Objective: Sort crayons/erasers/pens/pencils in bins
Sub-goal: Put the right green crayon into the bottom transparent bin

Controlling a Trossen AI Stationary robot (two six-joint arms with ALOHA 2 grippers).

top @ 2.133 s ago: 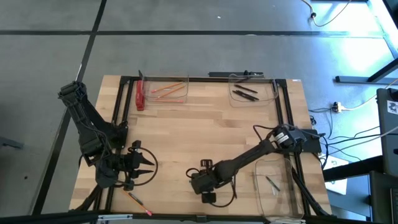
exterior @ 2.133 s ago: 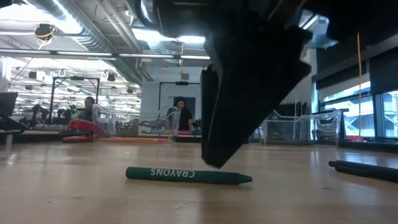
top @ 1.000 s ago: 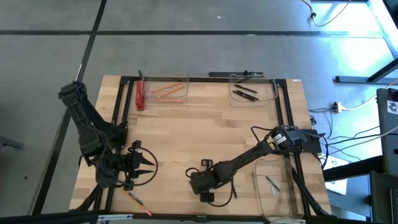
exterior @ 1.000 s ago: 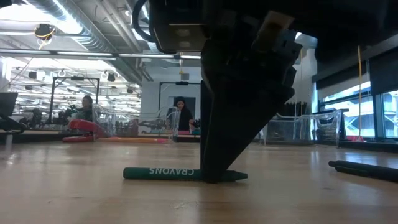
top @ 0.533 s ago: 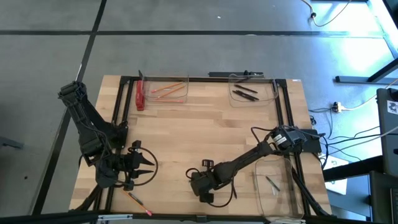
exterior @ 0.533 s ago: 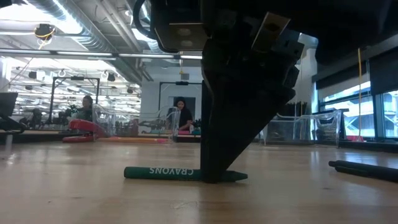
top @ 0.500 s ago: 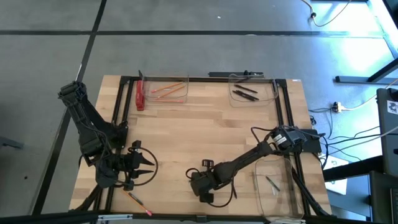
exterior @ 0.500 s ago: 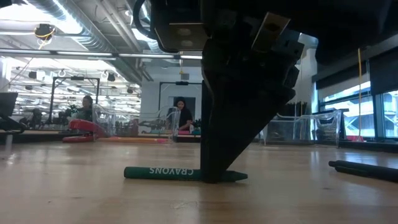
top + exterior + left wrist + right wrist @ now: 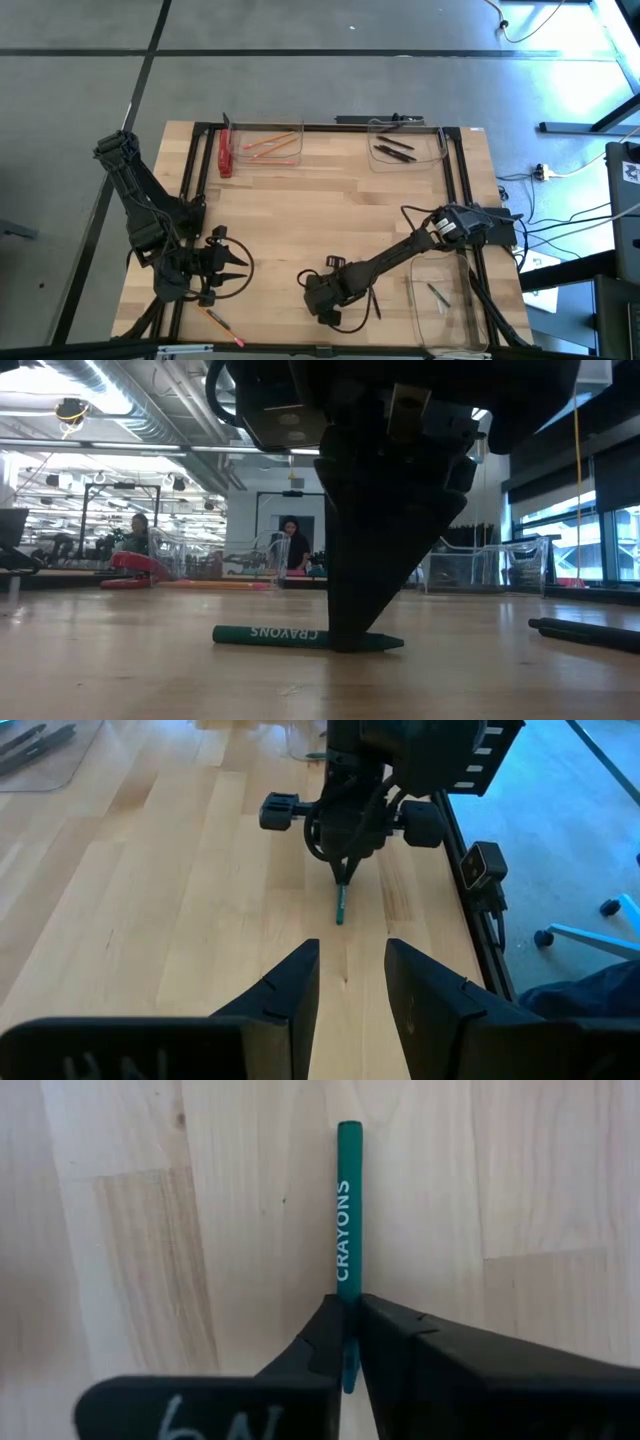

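On a pale wooden worktop (image 9: 320,200), the right pincer (image 9: 347,1342) is clamped on one end of a green wax crayon (image 9: 346,1220) lying flat near the front edge. The left pincer (image 9: 347,982) waits at the front left, fingers apart. Orange pencils (image 9: 270,147) and black pens (image 9: 393,150) already lie in clear plastic bins (image 9: 301,131) at the back. One pencil-like stick (image 9: 220,326) remains loose at front left.

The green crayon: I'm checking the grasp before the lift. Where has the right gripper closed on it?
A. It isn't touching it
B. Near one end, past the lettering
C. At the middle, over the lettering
B: in the right wrist view the right gripper pinches the crayon near one end, leaving CRAYONS uncovered.
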